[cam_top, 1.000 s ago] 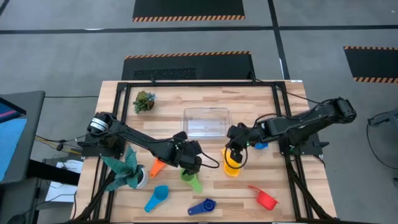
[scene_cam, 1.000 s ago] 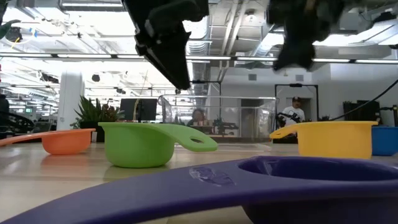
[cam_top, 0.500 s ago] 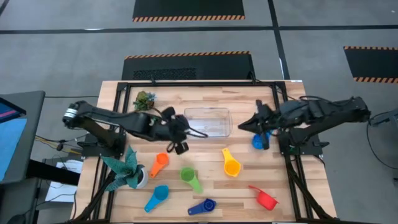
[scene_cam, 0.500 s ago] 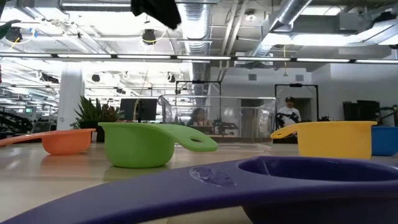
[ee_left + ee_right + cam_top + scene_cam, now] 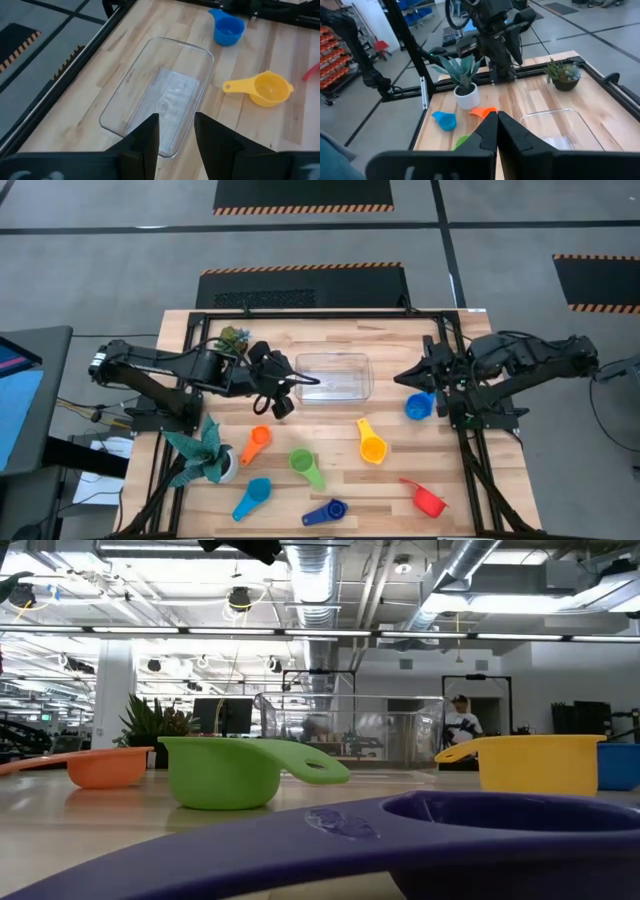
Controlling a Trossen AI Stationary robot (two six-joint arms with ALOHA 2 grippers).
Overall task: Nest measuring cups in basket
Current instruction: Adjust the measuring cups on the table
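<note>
While seven measuring cups lie scattered on the butcher-block table, nothing is nested and I hold nothing. Nearest my edge, at six o'clock, sits the dark blue cup; the light blue cup lies at seven and the red cup at five. Closer to the centre lie the green cup, the orange cup and the yellow cup. A mid-blue cup rests at three o'clock, just beside my right gripper, whose fingers are pressed together and empty at the table's right rail. My left gripper hangs with fingers parted and empty beside the left end of the basket, which stands empty past the centre at twelve.

The cups look like light, stiff moulded plastic, smooth and probably slick: round bowls with short flat handles. I judge the bowl rim the surest hold, one finger inside and one outside; the handle is thin and may twist. The basket is clear, shallow, with rounded corners, and looks light enough to slide if bumped.

Farther off, a small green plant stands at eleven o'clock, and a teal leafy plant in a white pot stands at eight.
</note>
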